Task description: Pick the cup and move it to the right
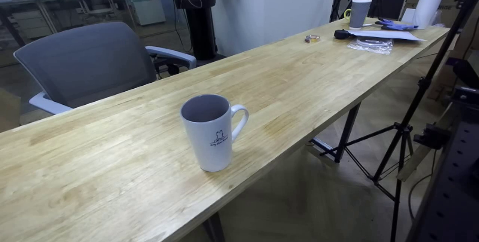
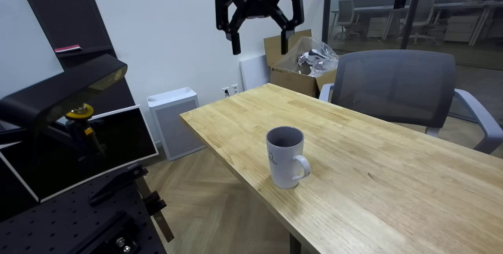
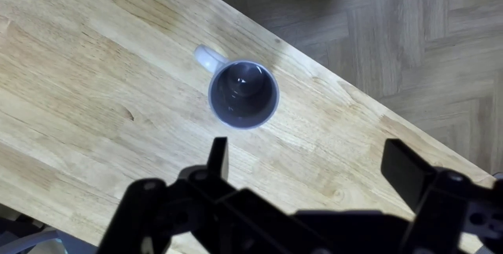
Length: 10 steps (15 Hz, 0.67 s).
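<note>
The cup is a tall white mug with a grey interior, a side handle and a small dark logo. It stands upright on the wooden table near one long edge, in both exterior views [image 1: 213, 141] [image 2: 283, 163]. In the wrist view I look down into the cup [image 3: 243, 95], with its handle pointing to the upper left. My gripper [image 2: 259, 52] is open and empty, high above the table in an exterior view. In the wrist view the open gripper [image 3: 306, 142] has its fingers wide apart, with the cup beyond the left fingertip, not between the fingers.
The wooden table [image 1: 284, 73] is long and narrow. At its far end are a grey tumbler [image 1: 360, 14], a white tumbler [image 1: 428, 10] and papers [image 1: 385, 34]. An office chair [image 2: 397, 85] stands along one side; a black tripod [image 1: 419, 88] stands on the opposite side.
</note>
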Tool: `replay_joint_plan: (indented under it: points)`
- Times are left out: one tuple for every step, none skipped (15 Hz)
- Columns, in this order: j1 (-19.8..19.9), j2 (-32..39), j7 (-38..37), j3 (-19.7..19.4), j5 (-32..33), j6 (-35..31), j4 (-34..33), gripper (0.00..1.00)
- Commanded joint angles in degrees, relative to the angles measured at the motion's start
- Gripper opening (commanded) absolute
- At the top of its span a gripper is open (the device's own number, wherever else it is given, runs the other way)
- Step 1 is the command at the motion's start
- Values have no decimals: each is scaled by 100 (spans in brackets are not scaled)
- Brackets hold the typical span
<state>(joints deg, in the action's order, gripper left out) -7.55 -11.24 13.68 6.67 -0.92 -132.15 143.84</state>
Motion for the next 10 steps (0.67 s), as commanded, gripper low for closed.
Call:
replay_joint_plan:
  points:
    - [-109, 181, -13, 29, -7, -82, 133, 100]
    - [-128, 232, 7, 39, -15, -83, 160, 100]
    - [-144, 285, 10, 52, -13, -82, 188, 100]
    - [-160, 343, 11, 61, -9, -89, 209, 100]
    - [-170, 398, 20, 65, -14, -101, 228, 100]
    - [-173, 449, 16, 71, 0, -156, 257, 100]
    - [-169, 504, -7, 76, 25, -281, 297, 100]
    - [-161, 581, -2, 72, 21, -397, 321, 100]
    - [-155, 649, 6, 68, 10, -495, 341, 100]
    - [-148, 722, 2, 67, 11, -579, 356, 100]
